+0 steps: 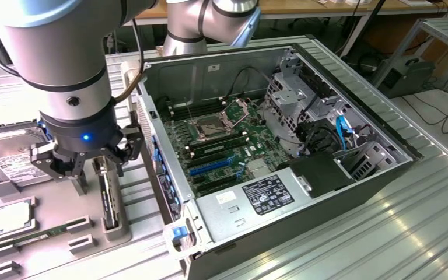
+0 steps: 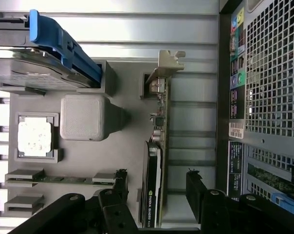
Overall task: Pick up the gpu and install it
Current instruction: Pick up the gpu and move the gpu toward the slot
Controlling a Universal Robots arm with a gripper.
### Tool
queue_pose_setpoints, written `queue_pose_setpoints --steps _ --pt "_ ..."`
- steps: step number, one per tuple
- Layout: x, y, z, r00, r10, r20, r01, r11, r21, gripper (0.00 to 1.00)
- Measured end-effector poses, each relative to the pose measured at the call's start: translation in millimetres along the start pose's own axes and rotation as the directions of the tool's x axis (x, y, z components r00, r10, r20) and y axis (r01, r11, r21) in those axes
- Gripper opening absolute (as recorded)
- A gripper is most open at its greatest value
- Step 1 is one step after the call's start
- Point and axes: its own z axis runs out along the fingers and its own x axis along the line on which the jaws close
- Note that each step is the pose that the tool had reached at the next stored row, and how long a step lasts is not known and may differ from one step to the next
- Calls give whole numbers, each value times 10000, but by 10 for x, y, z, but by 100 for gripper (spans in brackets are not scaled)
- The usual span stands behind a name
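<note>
gpu (image 2: 160, 127): thin dark card standing on edge, silver bracket (image 2: 169, 62) at one end, black fan shroud (image 2: 151, 195) on one face.
Where: slotted in the grey tray (image 2: 125, 146) on the exterior view's left, just beside the open computer case (image 1: 208, 73).
gripper (image 2: 156, 174): spread wide, over the card's shroud end, one of its fingers (image 2: 121, 184) on each side; a gap shows on both sides, nothing held.
Count: one gpu, one gripper, two fingers, one hard drive (image 1: 10, 160), one processor chip (image 1: 14, 217), one memory stick (image 1: 37, 236), one case.
</note>
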Motion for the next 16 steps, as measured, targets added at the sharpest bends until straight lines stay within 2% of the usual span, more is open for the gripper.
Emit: queue_pose_setpoints --steps 8,16 --pt "-25 -5 82 9999 49 -147 -49 10000 -3 60" --pt "-31 -14 187 9998 68 -193 -68 10000 -5 60"
